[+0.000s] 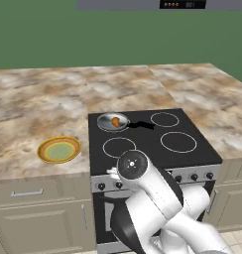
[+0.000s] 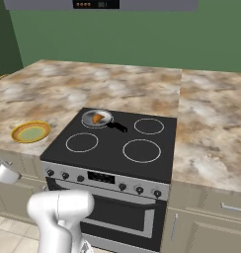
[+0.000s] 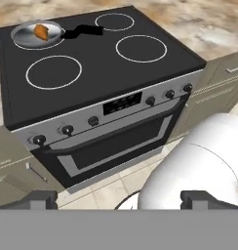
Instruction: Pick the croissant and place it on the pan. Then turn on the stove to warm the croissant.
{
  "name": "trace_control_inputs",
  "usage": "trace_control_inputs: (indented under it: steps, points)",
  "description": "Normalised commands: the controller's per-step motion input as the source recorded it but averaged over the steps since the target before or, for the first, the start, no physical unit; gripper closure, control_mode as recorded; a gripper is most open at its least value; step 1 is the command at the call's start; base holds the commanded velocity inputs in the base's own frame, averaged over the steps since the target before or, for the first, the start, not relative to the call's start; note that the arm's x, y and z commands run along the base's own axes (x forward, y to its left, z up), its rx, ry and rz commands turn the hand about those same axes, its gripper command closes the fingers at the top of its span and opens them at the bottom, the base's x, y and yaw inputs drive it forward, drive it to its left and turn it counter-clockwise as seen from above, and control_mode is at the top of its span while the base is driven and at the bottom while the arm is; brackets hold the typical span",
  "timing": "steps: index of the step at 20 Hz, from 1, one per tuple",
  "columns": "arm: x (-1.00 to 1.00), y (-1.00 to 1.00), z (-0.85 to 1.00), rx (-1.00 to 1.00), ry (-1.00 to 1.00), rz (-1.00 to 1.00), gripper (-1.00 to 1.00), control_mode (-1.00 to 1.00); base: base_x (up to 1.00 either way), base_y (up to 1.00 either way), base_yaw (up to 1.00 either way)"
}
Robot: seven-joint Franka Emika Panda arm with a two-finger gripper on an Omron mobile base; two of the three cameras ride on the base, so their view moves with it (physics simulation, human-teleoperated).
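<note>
one croissant (image 1: 114, 121) sits in the pan (image 1: 109, 124) on the stove's (image 3: 91, 78) far-left burner; our fingers (image 3: 43, 199), seemingly spread wide, grasp nothing.

The white arm (image 1: 157, 198) is folded low and close to its base, a rounded dark-capped joint (image 1: 133, 166) uppermost in the left base view. In the right base view a white elbow segment (image 2: 60, 210) rises at the lower left. In the hand view the gripper (image 3: 118, 199) has its jaws spread wide, one dark fingertip (image 3: 40, 199) at each side, nothing between them.
</note>
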Motion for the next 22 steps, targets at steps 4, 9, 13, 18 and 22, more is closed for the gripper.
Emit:
trace_control_inputs:
  steps: [4,9,13,18,22]
  points:
    - [0.06,0.0,-0.36,0.0,0.04,0.0,-1.0,-1.0,0.0,0.0,0.0]
    - [0.19,0.0,-0.22,0.0,0.01,0.03,-1.0,-1.0,0.0,0.0,0.0]
    - [0.36,-0.01,-0.12,-0.03,0.03,0.11,-1.0,-1.0,0.0,0.0,0.0]
    - [0.29,-0.05,-0.13,-0.03,0.05,0.15,-1.0,-1.0,0.0,0.0,0.0]
    - [0.23,-0.02,-0.25,-0.03,0.09,0.16,-1.0,-1.0,0.0,0.0,0.0]
